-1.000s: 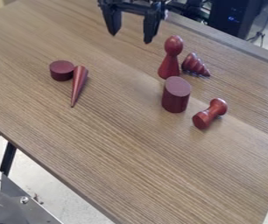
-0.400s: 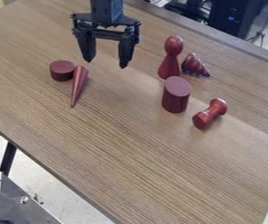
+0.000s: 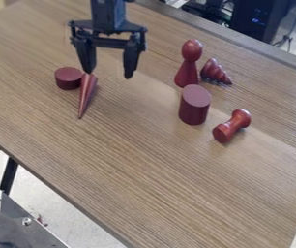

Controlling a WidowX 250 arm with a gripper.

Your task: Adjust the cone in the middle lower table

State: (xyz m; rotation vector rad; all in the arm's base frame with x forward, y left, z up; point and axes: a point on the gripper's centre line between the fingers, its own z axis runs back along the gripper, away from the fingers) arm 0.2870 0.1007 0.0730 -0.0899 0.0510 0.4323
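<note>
The cone [image 3: 87, 93] lies on the table [image 3: 144, 160], tip towards six o'clock, short disc [image 3: 68, 79] just beside it at eleven. At one hangs the gripper [image 3: 109, 74], fingers wide apart, gripping nothing. Tall cylinder [image 3: 194, 105] at three.

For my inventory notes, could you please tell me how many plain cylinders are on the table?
2: a short cylinder beside the smooth cone, and a taller cylinder in front of the pawn-shaped piece.
</note>
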